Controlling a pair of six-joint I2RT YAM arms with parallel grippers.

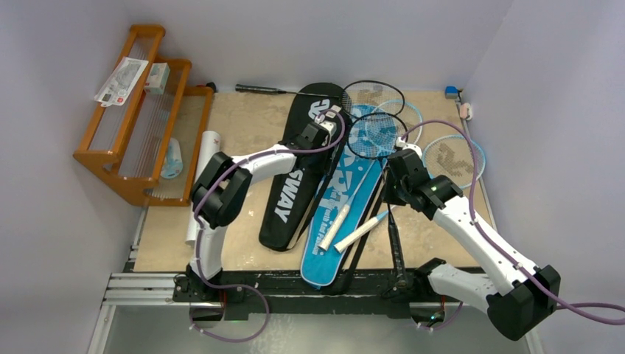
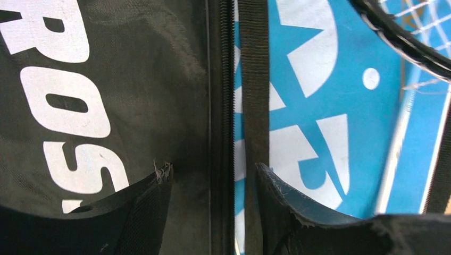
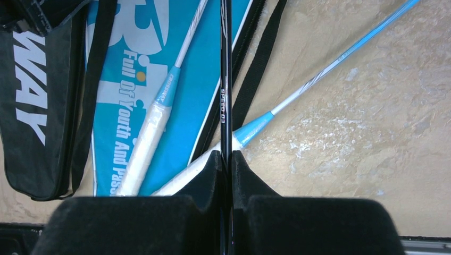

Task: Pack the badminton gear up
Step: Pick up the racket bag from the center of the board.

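Holding black racket [image 3: 225,79] ready for bagging.
Its shaft is clamped in right fingers [image 3: 207,175]; left fingers [image 2: 149,202] stand apart astride black cover [image 2: 133,106] zipper edge, beside blue cover [image 2: 319,133], probably to open it.

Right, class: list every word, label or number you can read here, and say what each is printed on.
"SWAY": black racket-shaped fabric cover; "ROS" shows on it close up.
"Full Of Youth And Pas": blue racket-shaped cover, cut off at the edge.
"SPEED 03": thin black racket shaft.
Too small to read: print on the light-blue racket shaft and on the packets on the orange wooden rack.
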